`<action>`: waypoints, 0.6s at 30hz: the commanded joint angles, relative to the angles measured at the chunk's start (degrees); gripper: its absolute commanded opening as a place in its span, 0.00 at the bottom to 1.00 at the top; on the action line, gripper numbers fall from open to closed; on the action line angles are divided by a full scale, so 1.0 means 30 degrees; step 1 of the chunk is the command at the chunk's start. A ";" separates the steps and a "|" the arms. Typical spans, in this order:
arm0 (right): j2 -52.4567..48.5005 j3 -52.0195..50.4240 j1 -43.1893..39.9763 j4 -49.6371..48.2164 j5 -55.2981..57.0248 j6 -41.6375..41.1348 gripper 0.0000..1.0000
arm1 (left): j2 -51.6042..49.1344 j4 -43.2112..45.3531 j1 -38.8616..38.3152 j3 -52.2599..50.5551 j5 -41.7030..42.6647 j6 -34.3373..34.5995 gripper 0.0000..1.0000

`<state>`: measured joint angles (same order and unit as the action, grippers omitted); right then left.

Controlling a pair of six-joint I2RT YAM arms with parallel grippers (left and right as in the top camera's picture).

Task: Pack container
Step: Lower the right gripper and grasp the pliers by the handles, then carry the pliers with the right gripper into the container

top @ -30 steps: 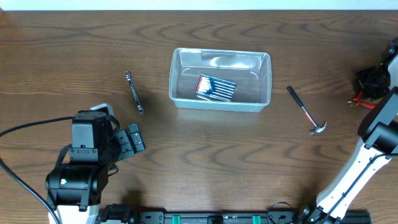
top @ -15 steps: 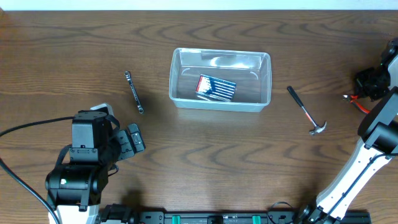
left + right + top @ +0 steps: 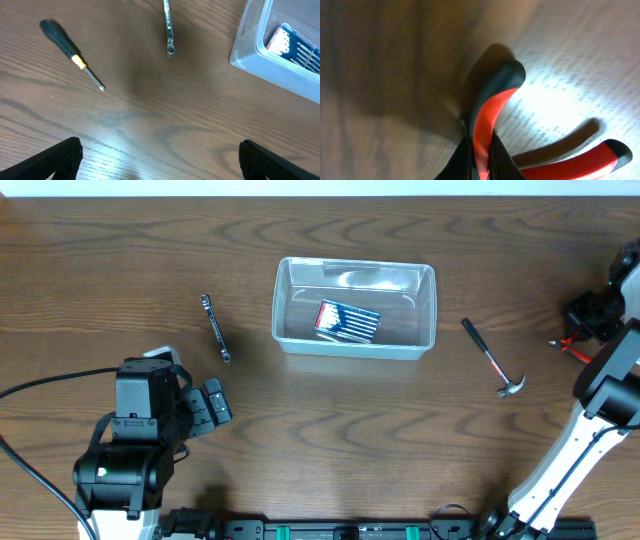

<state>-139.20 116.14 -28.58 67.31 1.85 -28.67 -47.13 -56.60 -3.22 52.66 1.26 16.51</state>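
The container (image 3: pixel 279 310) sat upright on the table (image 3: pixel 380 440), its top open, toward the far side and about midway across. A blue striped packet (image 3: pixel 348 320) lay flat on its floor, touching no wall that I could see.

Left of the container, well apart from it, a wrench (image 3: pixel 215 328) lay on the wood. Right of the container a hammer (image 3: pixel 492 358) lay with its head at the near end, also apart from the tub. In the left wrist view the container's corner (image 3: pixel 250 50) showed at upper right, the wrench (image 3: pixel 169 27) beside it, and a screwdriver (image 3: pixel 70 52) farther out from the container than the wrench.

My left gripper (image 3: pixel 210 405) hung near and to the left of the container, fingers spread wide over bare wood, holding nothing.

My right gripper (image 3: pixel 592 315) was far right of the container, past the hammer. In its wrist view the fingers were pinched on one red handle of the pliers (image 3: pixel 492 115); the other handle stuck out free.
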 commanded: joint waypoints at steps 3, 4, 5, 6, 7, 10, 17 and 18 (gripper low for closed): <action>0.2732 0.0080 0.1727 -0.0393 -0.0896 0.3381 0.01 | -0.0007 -0.0044 -0.0080 0.0415 -0.0386 0.0022 0.98; 0.3373 0.0168 0.2076 -0.0510 -0.1399 0.4211 0.01 | -0.0007 -0.0036 -0.0080 0.0415 -0.0386 0.0022 0.98; 0.3905 0.0255 0.2441 -0.0554 -0.1982 0.5071 0.01 | -0.0007 -0.0036 -0.0080 0.0415 -0.0379 0.0022 0.98; 0.4619 0.0423 0.2943 -0.0495 -0.2856 0.6288 0.01 | -0.0007 -0.0044 -0.0080 0.0415 -0.0379 0.0022 0.98; 0.5136 0.0532 0.3381 -0.0415 -0.3432 0.7235 0.01 | -0.0007 -0.0044 -0.0080 0.0415 -0.0372 0.0022 0.98; 0.6900 0.0860 0.5311 0.0168 -0.3672 0.9406 0.01 | -0.0007 -0.0051 -0.0080 0.0415 -0.0372 0.0022 0.98; 0.9318 0.1020 1.1431 0.0007 -0.3679 1.4178 0.01 | -0.0007 -0.0051 -0.0080 0.0415 -0.0364 0.0022 0.98; 0.9318 0.1020 1.2444 0.0073 -0.3621 1.5526 0.01 | -0.0007 -0.0051 -0.0080 0.0415 -0.0350 0.0022 0.98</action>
<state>-111.37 119.09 1.83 67.20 -7.75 4.60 -47.16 -56.60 -3.22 52.66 1.04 16.51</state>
